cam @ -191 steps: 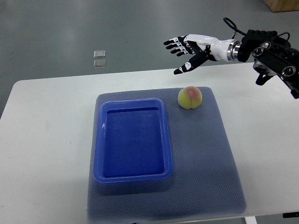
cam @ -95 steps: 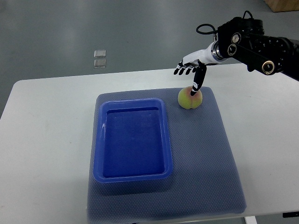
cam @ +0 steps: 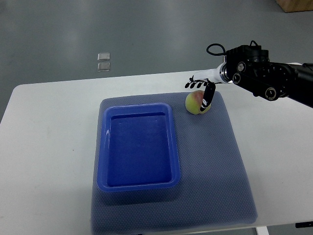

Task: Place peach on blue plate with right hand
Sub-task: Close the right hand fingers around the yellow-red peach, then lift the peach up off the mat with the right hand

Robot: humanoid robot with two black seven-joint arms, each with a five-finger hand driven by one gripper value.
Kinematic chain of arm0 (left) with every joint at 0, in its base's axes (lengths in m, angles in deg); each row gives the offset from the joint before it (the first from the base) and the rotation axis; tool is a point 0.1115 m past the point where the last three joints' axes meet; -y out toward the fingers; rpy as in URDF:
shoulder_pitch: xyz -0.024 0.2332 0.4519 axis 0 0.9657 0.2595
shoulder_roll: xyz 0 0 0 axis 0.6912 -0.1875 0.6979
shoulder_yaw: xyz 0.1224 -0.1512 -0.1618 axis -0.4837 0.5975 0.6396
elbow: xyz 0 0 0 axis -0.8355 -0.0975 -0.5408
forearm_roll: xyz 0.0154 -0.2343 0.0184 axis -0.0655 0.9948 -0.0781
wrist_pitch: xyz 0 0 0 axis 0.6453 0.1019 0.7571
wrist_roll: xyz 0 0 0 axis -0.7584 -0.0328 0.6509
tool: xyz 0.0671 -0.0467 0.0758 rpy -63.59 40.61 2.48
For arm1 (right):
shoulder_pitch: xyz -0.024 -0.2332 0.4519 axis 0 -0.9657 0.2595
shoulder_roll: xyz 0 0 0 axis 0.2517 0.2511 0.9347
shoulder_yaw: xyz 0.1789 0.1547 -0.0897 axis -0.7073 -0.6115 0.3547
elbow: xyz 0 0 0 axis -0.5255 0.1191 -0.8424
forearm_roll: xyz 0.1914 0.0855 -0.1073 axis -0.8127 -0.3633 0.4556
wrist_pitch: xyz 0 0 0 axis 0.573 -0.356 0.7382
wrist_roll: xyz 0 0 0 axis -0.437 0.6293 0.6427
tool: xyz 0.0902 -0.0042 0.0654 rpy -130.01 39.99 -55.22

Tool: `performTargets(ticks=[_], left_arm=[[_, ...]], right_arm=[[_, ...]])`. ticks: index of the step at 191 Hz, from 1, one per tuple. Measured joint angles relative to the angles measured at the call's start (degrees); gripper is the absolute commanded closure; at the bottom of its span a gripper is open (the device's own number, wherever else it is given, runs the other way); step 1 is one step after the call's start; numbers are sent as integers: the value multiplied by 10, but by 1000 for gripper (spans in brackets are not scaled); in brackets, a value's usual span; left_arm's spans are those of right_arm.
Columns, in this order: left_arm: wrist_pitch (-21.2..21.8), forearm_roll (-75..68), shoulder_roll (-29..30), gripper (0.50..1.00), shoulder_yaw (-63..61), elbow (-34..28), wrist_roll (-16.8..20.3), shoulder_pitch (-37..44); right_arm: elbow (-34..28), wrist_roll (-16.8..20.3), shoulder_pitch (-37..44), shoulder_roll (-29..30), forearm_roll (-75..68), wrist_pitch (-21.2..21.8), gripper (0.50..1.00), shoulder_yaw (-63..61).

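A yellow-green peach with a red blush lies on the grey mat just right of the blue plate's far right corner. The blue plate is a rectangular tray with nothing in it. My right hand comes in from the right and hangs low over the peach. Its black-tipped fingers spread behind the fruit and the thumb points down against its right side. The fingers are not curled around the peach. The top and back of the peach are partly hidden by the hand. The left hand is out of view.
The grey mat covers the middle of the white table. The right forearm reaches over the table's far right part. Two small clear pieces lie on the floor beyond the far edge.
The right hand swung in from the far right, turned downward and dropped onto the peach. The thumb now rests lower against the fruit's side. The peach has barely moved.
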Motion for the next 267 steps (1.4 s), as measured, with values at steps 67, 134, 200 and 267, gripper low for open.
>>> performTargets(ticks=[67,134,200,267], left_arm=[[0,0,0,500,1,0,0,0],[0,1,0,500,1,0,0,0],[0,2,0,500,1,0,0,0],[0,3,0,500,1,0,0,0]], right_arm=[[13,-16,-28,10,1,-46,673,12],[28,-24,-40,20,1,-66,852,15],[-54,-29,59,-46,-9,2,910,3],[-248,-29,234,-214,-74,100,897,-5]])
